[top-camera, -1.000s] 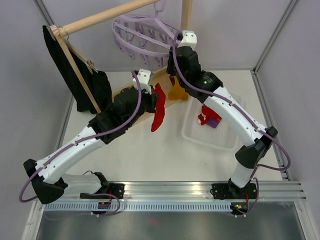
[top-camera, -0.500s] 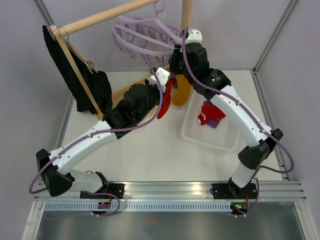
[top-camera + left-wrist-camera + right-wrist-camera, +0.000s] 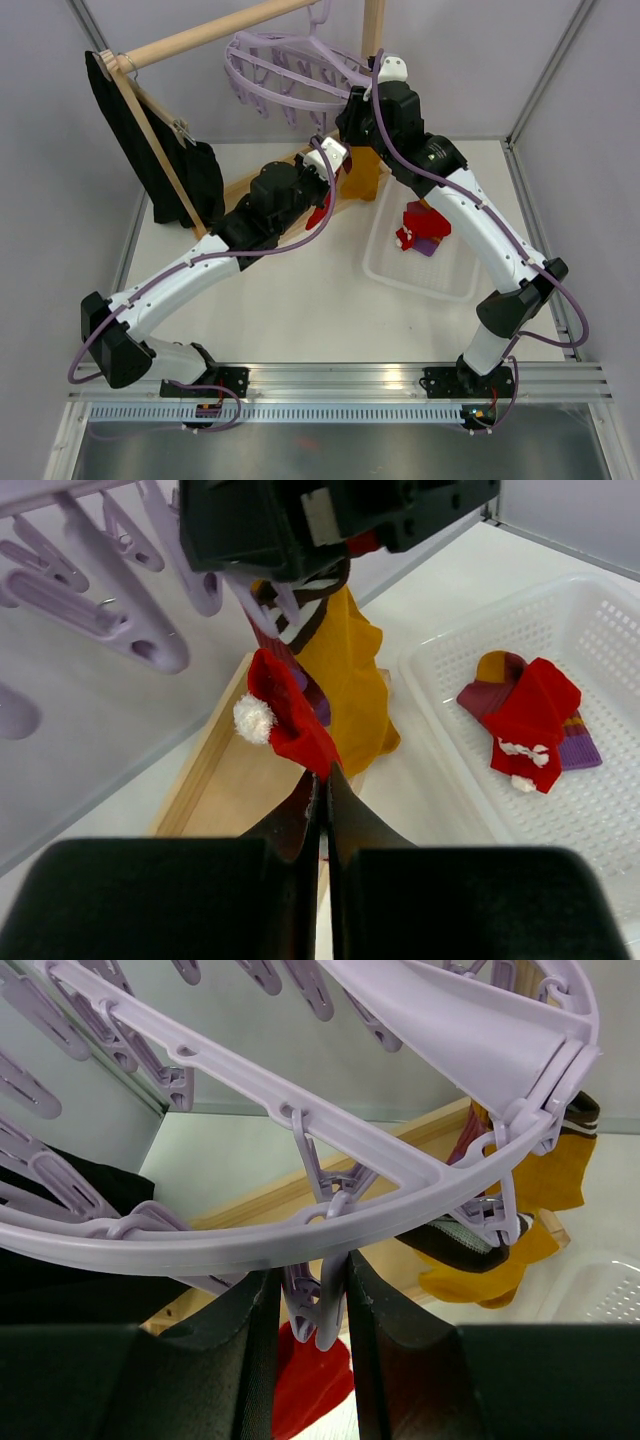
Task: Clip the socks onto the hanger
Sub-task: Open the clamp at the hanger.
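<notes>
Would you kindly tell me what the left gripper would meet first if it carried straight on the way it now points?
Most likely the hanging mustard sock, straight beyond the red sock pinched in the jaws of the left gripper; how far off it hangs is hard to judge from here.

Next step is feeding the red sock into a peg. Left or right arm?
Left. The left gripper is shut on the red sock, raised beside the hanger. The right gripper is occupied, its jaws closed around a peg on the ring.
</notes>
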Available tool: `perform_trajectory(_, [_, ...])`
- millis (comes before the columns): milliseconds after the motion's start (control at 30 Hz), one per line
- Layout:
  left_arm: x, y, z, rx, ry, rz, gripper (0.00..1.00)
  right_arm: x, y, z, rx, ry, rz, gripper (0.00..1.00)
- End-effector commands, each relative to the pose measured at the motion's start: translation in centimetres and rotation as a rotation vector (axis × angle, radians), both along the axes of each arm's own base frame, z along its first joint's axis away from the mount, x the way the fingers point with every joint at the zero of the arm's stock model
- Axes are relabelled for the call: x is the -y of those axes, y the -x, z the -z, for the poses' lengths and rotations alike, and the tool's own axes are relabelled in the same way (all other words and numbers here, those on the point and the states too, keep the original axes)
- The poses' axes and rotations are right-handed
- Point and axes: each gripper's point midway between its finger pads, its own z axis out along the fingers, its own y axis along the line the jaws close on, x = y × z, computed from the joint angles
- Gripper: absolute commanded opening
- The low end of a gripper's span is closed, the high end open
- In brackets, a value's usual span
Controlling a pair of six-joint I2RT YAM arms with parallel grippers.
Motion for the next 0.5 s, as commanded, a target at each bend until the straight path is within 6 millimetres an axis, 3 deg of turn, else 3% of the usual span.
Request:
perform_trajectory(0, [1.3, -0.3, -1.7, 0.054, 0.01, 0.056, 0.02, 0.2, -0.3, -3.5, 0.073, -0.077, 0.007, 0.0])
perform_trajectory(200, [2.1, -0.7, -1.8, 0.042, 0.024, 0.064, 0.02, 0.3, -0.2, -3.5, 0.076, -0.077, 0.008, 0.0])
perform_trajectory(467, [1.6, -1.1, -3.1, 0.062, 0.059, 0.025, 0.02, 0.4, -0.1, -3.5, 0.078, -0.068, 0.004, 0.0])
